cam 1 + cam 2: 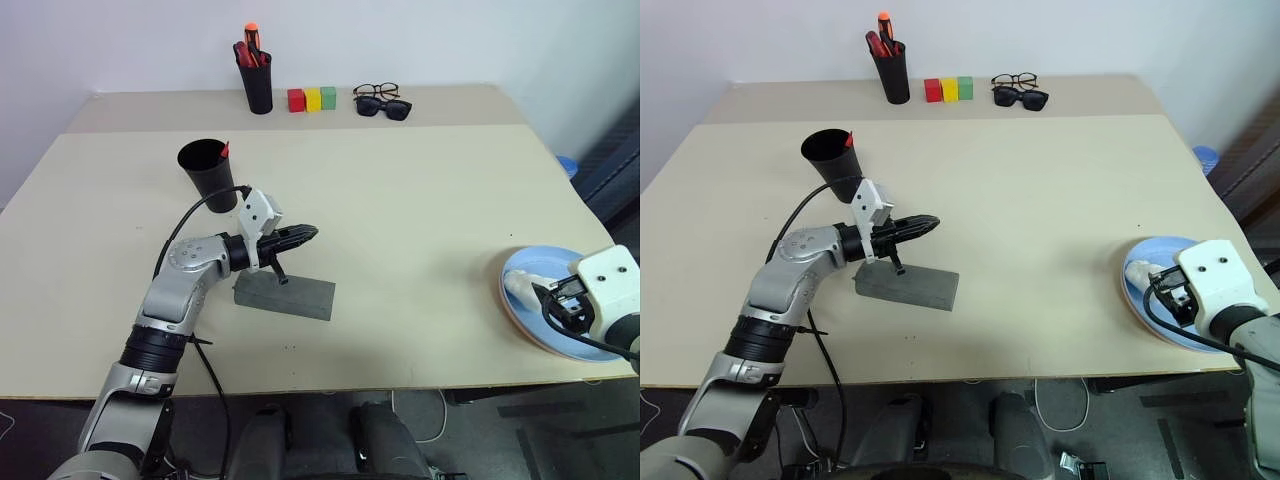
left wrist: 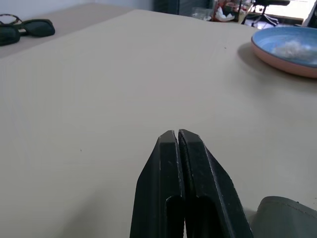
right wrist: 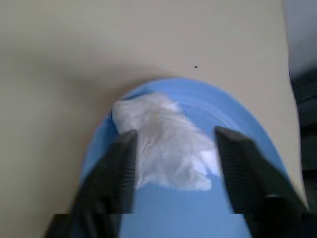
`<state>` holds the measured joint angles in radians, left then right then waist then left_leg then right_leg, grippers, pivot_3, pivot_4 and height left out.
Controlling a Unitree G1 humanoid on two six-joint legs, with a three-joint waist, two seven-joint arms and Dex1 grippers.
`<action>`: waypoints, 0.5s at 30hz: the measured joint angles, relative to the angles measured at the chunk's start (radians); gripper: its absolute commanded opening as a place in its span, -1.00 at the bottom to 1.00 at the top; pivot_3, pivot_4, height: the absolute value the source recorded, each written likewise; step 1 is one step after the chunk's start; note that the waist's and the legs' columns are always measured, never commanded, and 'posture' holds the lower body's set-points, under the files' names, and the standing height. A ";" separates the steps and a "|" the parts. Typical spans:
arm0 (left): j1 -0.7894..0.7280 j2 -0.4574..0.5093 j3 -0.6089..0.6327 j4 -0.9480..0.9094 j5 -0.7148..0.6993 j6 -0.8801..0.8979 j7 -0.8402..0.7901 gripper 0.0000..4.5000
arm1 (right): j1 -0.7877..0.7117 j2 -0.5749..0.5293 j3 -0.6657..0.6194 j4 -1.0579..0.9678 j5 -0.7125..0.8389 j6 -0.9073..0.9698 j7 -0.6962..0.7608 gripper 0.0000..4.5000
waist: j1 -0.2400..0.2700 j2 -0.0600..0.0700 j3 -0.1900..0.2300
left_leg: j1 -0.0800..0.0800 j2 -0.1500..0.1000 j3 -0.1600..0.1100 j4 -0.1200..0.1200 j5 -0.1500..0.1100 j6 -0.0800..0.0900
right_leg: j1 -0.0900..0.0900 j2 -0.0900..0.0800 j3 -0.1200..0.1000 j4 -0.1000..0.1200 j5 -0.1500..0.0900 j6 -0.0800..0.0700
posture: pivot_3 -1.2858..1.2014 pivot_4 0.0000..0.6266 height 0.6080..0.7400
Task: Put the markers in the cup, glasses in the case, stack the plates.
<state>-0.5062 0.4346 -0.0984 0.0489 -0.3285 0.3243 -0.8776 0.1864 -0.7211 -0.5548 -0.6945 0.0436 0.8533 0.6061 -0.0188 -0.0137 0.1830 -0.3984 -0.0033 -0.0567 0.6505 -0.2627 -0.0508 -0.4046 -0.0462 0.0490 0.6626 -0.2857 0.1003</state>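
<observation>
I'm seeing my left gripper (image 1: 310, 233) hanging over the grey case (image 1: 284, 295) at near left, fingers pressed together on nothing, with the lid down; the black cup (image 1: 209, 174) is sitting just beyond it with a red marker tip (image 1: 224, 150) poking out. My right gripper (image 3: 174, 144) is hovering with fingers spread either side of a crumpled white wad (image 3: 166, 140) lying on the blue plate (image 1: 532, 268), which is resting on the pink plate (image 2: 277, 63) at near right. The wire glasses (image 1: 375, 91) are lying at the far edge just behind the sunglasses (image 1: 383, 107), beside the coloured blocks (image 1: 312, 99) and pen pot (image 1: 257, 84).
</observation>
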 measured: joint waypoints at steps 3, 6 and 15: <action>0.049 0.023 0.035 -0.060 -0.029 0.026 0.003 -1.00 | -0.073 -0.026 0.016 0.064 0.024 -0.084 0.022 0.22 | 0.000 0.000 0.000 | 0.001 0.000 0.000 0.000 0.000 0.000 | 0.001 0.000 0.000 0.000 0.000 0.000 | 0.03 -0.52 1.00; 0.123 0.080 0.105 -0.140 -0.075 0.074 0.008 -1.00 | -0.196 -0.020 0.092 0.160 0.085 -0.170 0.058 0.22 | -0.004 -0.001 0.001 | 0.003 0.001 0.000 -0.001 0.000 0.000 | 0.002 0.000 0.001 0.000 0.000 0.000 | 0.03 -0.52 1.00; 0.363 0.168 0.358 -0.282 -0.066 0.112 0.203 -1.00 | -0.535 0.120 0.290 0.500 0.242 -0.328 0.146 0.22 | 0.007 -0.001 0.001 | 0.005 0.002 -0.001 -0.002 0.000 0.001 | 0.006 -0.002 0.000 -0.003 0.000 0.000 | 0.03 -0.52 1.00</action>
<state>-0.1433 0.6025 0.2600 -0.2330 -0.3942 0.4367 -0.6744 -0.3482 -0.6016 -0.2646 -0.1948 0.2858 0.5250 0.7524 -0.0113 -0.0148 0.1842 -0.3931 -0.0012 -0.0573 0.6487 -0.2631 -0.0502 -0.3989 -0.0482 0.0491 0.6600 -0.2859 0.1003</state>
